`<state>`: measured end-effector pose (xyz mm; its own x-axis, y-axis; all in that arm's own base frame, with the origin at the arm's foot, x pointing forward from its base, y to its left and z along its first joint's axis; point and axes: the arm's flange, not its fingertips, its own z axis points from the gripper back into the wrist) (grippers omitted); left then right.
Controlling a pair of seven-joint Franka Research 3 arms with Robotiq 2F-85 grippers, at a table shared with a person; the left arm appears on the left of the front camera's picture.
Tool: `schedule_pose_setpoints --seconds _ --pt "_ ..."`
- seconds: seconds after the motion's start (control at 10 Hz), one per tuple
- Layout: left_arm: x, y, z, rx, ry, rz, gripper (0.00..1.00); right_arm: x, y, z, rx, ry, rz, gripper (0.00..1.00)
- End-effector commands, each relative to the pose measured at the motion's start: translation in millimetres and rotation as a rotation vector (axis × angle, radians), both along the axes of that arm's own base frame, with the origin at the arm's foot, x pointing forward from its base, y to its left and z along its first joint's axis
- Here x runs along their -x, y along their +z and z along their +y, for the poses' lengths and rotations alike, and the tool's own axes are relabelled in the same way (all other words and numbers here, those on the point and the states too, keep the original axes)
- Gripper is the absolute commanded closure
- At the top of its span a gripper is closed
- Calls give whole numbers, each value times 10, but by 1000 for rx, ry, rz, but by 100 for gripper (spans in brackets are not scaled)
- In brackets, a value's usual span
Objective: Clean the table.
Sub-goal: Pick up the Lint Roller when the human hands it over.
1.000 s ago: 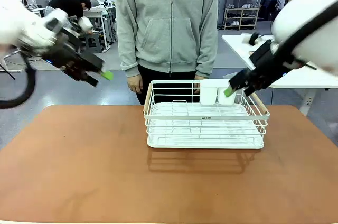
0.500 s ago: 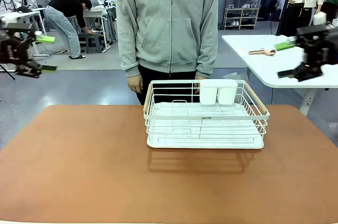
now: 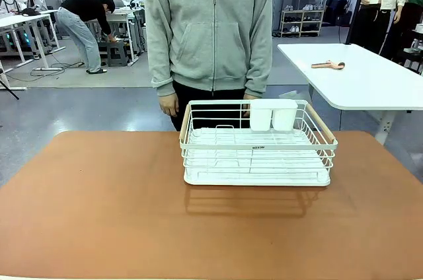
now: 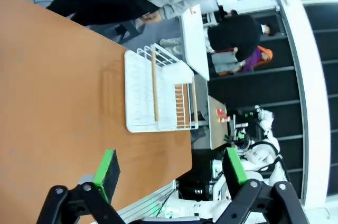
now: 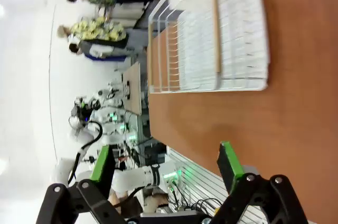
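Worktop (image 3: 99, 207), reddish-brown, fills the lower half of my front view. A white wire rack (image 3: 258, 179) stands on it toward the far middle. Two white cups (image 3: 261, 116) sit side by side in the rack's far right corner. A person (image 3: 209, 29) in a grey hoodie stands just behind the far edge.

From the left wrist I see my left hand (image 4: 170, 165) spread wide, holding nothing, over the worktop's edge, with the rack beyond it.

From the right wrist, my right hand (image 5: 164, 161) is likewise spread and empty, above the worktop's edge, with the rack further on.
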<state>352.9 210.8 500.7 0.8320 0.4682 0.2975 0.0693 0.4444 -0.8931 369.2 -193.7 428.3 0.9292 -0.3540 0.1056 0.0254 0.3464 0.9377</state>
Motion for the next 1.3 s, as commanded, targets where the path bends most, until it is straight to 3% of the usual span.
schedule_pose_setpoints --seconds 0.0,0.2,1.2 --pt "121 -9 281 29 67 64 0 143 -19 -195 -3 -22 42 0" --pt "222 7 543 6 121 89 0 328 -83 -361 7 -53 50 0" --pt "268 -69 551 -1 131 57 0 322 -130 -418 11 -67 51 0"
